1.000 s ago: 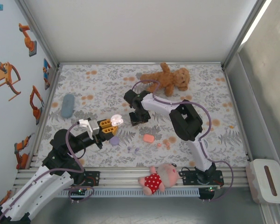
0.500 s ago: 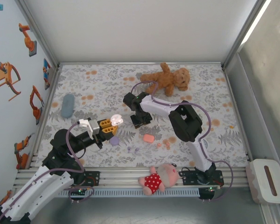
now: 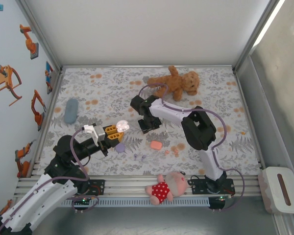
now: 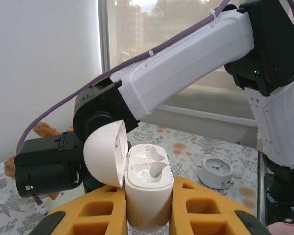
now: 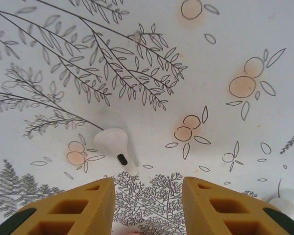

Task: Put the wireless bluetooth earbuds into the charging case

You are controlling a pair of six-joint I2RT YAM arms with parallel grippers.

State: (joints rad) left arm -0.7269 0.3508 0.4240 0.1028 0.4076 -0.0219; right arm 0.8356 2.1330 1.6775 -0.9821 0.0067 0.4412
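My left gripper (image 4: 148, 215) is shut on a white charging case (image 4: 148, 188), held upright with its lid (image 4: 105, 152) flipped open to the left and both sockets empty. From above, the case (image 3: 121, 126) hangs over the table's left half. My right gripper (image 5: 148, 205) points down at the cloth, open, nothing between its yellow fingers. A white earbud (image 5: 115, 145) lies just ahead of its left finger. From above, this gripper (image 3: 148, 125) is at mid-table. Tiny lilac earbuds (image 3: 138, 157) and orange-pink earbuds (image 3: 174, 151) lie nearer the front.
A coral case (image 3: 156, 145) and a lilac case (image 3: 120, 147) lie on the floral cloth. A brown teddy bear (image 3: 175, 83) is at the back, a pig doll (image 3: 166, 186) at the front rail, a blue-grey object (image 3: 71, 110) at left. A small white clock (image 4: 215, 171) sits beyond the case.
The right arm's elbow has swung slightly to the right and its gripper has shifted a little. The left arm and the case have stayed put.
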